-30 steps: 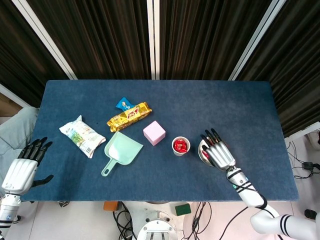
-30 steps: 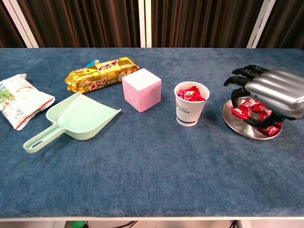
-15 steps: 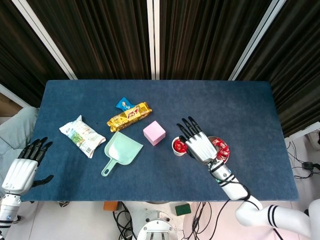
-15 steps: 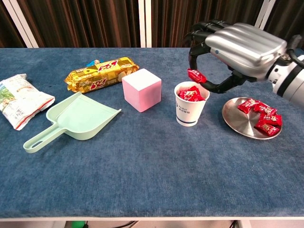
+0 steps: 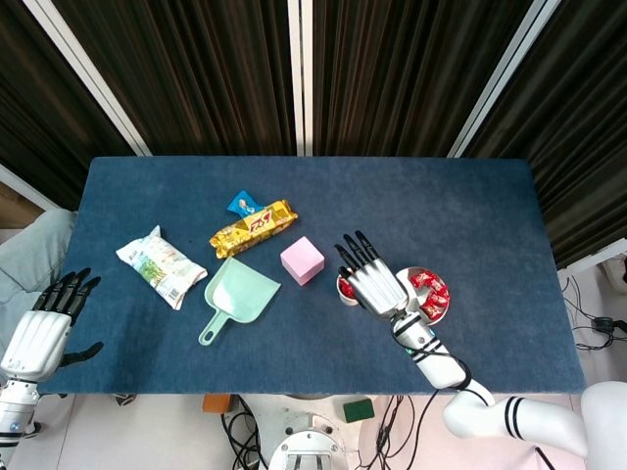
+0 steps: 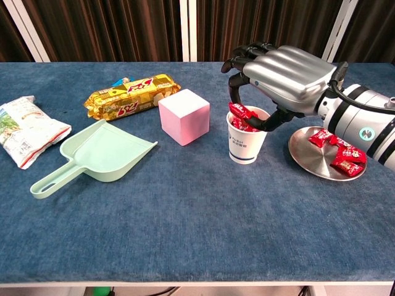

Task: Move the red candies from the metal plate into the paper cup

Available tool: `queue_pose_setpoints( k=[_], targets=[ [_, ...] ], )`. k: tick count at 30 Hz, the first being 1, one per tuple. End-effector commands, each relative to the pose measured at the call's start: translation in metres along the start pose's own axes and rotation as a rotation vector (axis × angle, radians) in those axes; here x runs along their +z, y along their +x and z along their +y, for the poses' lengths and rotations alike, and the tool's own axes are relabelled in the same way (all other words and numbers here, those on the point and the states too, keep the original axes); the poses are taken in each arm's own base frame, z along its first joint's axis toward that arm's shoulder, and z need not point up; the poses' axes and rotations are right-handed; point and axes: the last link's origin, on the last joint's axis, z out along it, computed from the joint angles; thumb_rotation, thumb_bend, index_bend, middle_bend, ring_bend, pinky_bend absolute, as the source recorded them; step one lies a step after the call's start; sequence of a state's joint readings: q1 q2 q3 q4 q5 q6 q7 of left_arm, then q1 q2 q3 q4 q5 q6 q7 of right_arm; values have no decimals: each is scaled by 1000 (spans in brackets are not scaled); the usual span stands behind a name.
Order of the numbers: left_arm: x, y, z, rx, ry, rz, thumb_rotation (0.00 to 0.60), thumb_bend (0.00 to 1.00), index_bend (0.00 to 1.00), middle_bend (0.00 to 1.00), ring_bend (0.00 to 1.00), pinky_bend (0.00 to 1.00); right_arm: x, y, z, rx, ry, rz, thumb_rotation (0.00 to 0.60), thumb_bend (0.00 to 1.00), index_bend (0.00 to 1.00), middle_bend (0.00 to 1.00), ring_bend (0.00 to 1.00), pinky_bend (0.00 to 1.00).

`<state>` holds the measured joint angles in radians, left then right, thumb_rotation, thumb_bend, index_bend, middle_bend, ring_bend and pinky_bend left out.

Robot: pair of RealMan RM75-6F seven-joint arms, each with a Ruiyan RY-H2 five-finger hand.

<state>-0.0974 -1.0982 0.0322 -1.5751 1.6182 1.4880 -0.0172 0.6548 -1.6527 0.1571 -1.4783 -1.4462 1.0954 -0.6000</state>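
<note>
The right hand (image 6: 281, 77) is hovering directly over the paper cup (image 6: 247, 143), its dark fingers (image 6: 237, 86) curling down and pinching a red candy (image 6: 238, 111) right at the cup's rim. The candy is a small, glossy, crinkled red wrapper with twisted ends, and more of the same are heaping up inside the white cup, which carries a small printed mark on its side. To the right of the cup, just beside it, the round metal plate (image 6: 308, 157) is sitting on the blue surface (image 6: 185, 216), shiny and shallow, with several more red candies (image 6: 342, 157) lying toward its right half. The silver back of the hand is covering much of the cup in the head view, where only a sliver of red is showing under the fingers.

The left hand (image 5: 41, 328) is hanging off the near left edge of the surface, holding nothing, its fingers spread apart.

Left of the cup, a pink cube (image 6: 184, 116), a mint-green scoop (image 6: 99, 154), a yellow snack pack (image 6: 131, 95) and a white bag (image 6: 24, 129) are lying on the surface.
</note>
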Motion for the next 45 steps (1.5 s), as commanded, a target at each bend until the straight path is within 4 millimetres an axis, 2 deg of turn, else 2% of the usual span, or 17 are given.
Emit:
queue_pose_setpoints(
  k=[1,5,12,17,21,25,34,45],
  targets=[
    [0,0,0,1,0,0,600,98,90,31,1,151,-1,1,0,0,2,-3,600,399,401,107,0,0],
    [0,-1,1,3,-2,-3,600,98,90,31,1,151,-3,2,2,1,1,-2,600,391,280,103,0,0],
    [0,0,1,2,1,-1,600,98,91,31,1,151,-18,9,17,3,-32,29,600,390,241,101,0,0],
    [0,0,1,2,-1,-1,600,98,91,31,1,151,-44,11,52,-10,-123,35,600,390,300,101,0,0],
    [0,-1,2,4,-6,-1,600,98,91,31,1,151,-63,3,79,-35,-204,-29,600,389,354,101,0,0],
    [0,-1,3,7,-5,-2,600,98,91,31,1,151,-76,-8,96,-45,-251,-94,600,388,402,101,0,0],
    [0,-1,2,6,-1,-3,600,97,91,31,1,151,-93,-34,103,-81,-269,-225,600,385,444,98,0,0],
    [0,0,2,3,-3,-1,600,98,90,31,1,151,-96,-48,105,-103,-291,-301,600,371,458,85,0,0]
  ],
)
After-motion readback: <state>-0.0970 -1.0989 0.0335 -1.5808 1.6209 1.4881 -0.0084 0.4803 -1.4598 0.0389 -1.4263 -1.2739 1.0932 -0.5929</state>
